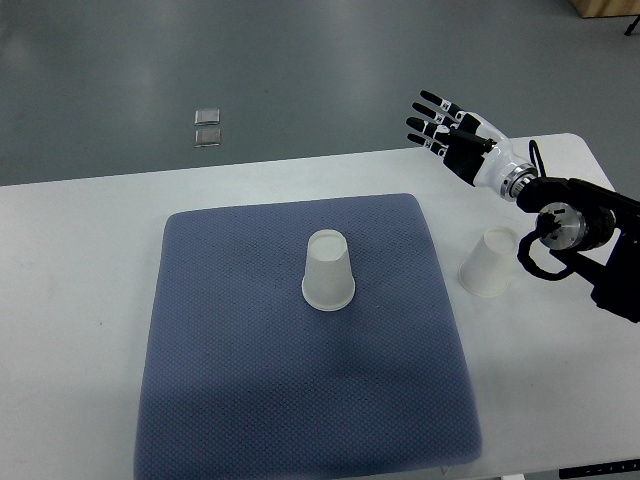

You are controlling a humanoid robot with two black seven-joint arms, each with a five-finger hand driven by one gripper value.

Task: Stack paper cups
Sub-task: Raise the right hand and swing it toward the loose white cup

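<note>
A grey floor (pixel 300 70) fills the background beyond the far edge of a white worktop (pixel 80 260). A large blue-grey mat (pixel 250 400) covers most of the worktop's middle, running to its near edge. The right arm (pixel 590 235) comes in over the right edge, black at the wrist joints, and reaches toward the far right corner. Its right hand (pixel 455 130) hangs past the far edge, above the floor, with the fingers (pixel 432 98) stretched out straight and released, holding nothing. One paper cup (pixel 329 270) stands upside down near the mat's centre, slightly toward the far side. A second paper cup (pixel 489 262) sits upside down on the bare worktop just off the mat's right edge, close beside the arm's wrist. Two small pale squares (pixel 208 128) lie on the floor beyond the far edge.
</note>
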